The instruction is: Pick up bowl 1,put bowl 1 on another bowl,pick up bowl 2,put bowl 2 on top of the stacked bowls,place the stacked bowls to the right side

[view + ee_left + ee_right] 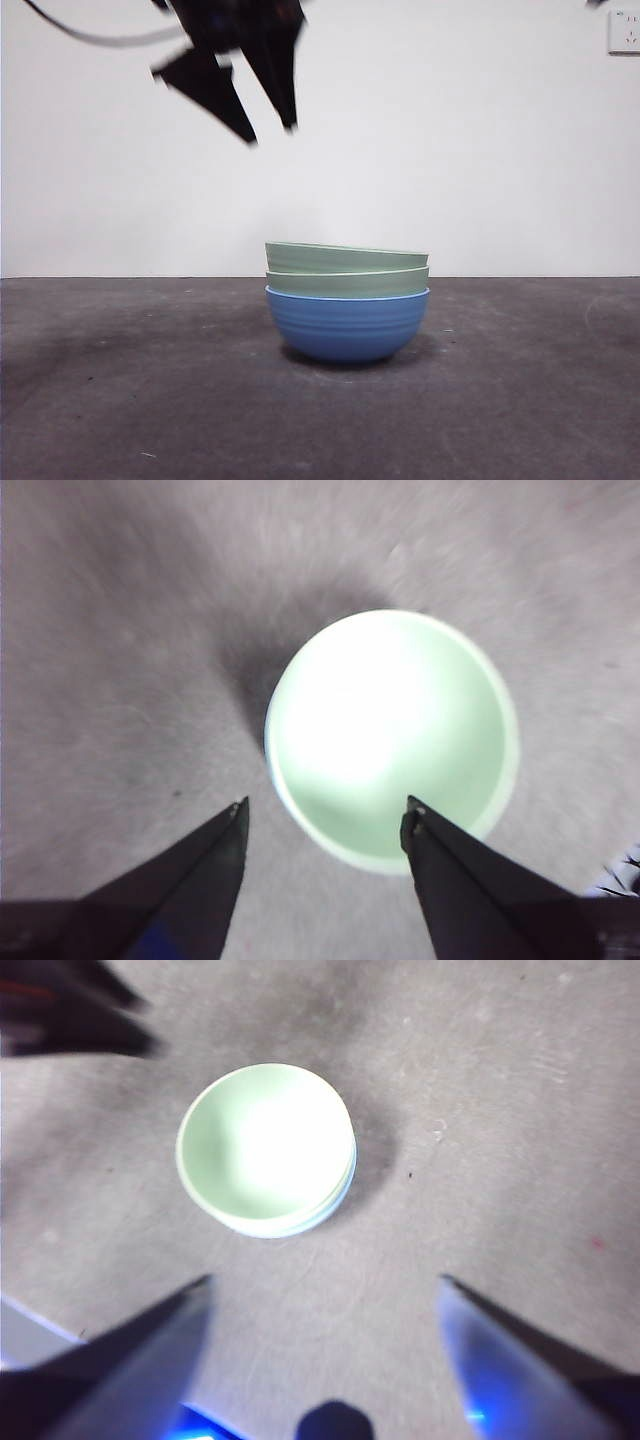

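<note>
The stacked bowls (347,300) stand at the middle of the table: a blue ribbed bowl (347,325) as base, with two pale green bowls (346,258) nested in it, the top one slightly tilted. My left gripper (270,133) hangs open and empty, high above and to the left of the stack. From its wrist view the top green bowl (390,735) lies below, beyond the left gripper (326,805). My right gripper (325,1280) is open and empty, high above the stack (266,1150). In the front view it shows only as a black tip (597,3) at the top right corner.
The dark grey table (120,380) stretches to both sides of the stack. A white wall with a socket (624,30) at the top right stands behind. The left arm's jaws (70,1020) show blurred in the right wrist view.
</note>
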`<move>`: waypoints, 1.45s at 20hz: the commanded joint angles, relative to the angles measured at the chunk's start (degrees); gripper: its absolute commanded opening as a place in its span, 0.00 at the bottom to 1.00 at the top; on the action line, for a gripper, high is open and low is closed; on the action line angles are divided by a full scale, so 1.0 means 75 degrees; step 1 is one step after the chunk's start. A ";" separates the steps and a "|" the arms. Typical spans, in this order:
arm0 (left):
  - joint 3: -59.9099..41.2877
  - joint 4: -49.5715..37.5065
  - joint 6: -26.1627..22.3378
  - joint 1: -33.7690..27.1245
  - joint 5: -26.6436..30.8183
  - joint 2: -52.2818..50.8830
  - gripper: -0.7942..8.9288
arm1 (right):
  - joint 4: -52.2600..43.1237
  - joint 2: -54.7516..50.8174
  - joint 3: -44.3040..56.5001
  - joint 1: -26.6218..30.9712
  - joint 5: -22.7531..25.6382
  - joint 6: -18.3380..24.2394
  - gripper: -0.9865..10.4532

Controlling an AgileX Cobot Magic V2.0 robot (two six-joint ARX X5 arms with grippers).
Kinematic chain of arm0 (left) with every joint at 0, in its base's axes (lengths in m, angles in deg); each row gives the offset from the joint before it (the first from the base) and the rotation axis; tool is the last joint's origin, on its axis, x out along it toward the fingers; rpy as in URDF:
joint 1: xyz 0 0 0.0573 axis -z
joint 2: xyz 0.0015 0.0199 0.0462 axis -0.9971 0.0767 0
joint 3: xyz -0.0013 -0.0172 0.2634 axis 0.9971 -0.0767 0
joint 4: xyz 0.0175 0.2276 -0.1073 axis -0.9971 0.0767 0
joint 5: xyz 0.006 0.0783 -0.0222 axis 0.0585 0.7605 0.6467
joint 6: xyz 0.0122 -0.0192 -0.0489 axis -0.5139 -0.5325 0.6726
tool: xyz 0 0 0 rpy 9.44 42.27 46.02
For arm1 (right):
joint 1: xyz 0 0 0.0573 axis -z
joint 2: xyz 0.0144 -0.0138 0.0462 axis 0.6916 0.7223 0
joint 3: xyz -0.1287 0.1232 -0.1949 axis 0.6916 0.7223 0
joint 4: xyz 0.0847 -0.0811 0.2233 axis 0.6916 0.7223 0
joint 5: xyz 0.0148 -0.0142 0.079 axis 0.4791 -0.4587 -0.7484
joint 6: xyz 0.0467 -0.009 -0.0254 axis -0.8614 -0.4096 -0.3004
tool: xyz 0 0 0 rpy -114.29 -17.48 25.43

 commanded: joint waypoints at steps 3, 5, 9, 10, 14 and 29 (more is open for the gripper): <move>0.0015 0.0618 -0.0431 -0.0017 0.0131 -0.0933 0.35 | -0.0592 0.1399 -0.0009 0.0003 -0.0041 0.0006 0.51; 0.0015 0.0871 -0.0554 -0.0015 0.0140 -0.1393 0.35 | -0.0886 0.2136 -0.0009 0.0050 -0.0047 -0.0003 0.51; 0.0015 0.1335 -0.0592 -0.0015 0.0157 -0.2224 0.35 | -0.1539 0.3640 -0.0009 0.0210 -0.0423 -0.0219 0.50; 0.0015 0.1416 -0.0592 -0.0015 0.0163 -0.2390 0.35 | -0.1705 0.3963 -0.0009 0.0294 -0.0731 -0.0309 0.50; 0.0015 0.1684 -0.0592 -0.0012 0.0221 -0.2876 0.35 | -0.2346 0.5036 -0.0009 0.0396 -0.1043 -0.0659 0.50; 0.0015 0.1842 -0.0589 -0.0012 0.0332 -0.2975 0.35 | -0.2699 0.5849 -0.0009 0.0393 -0.1445 -0.0740 0.07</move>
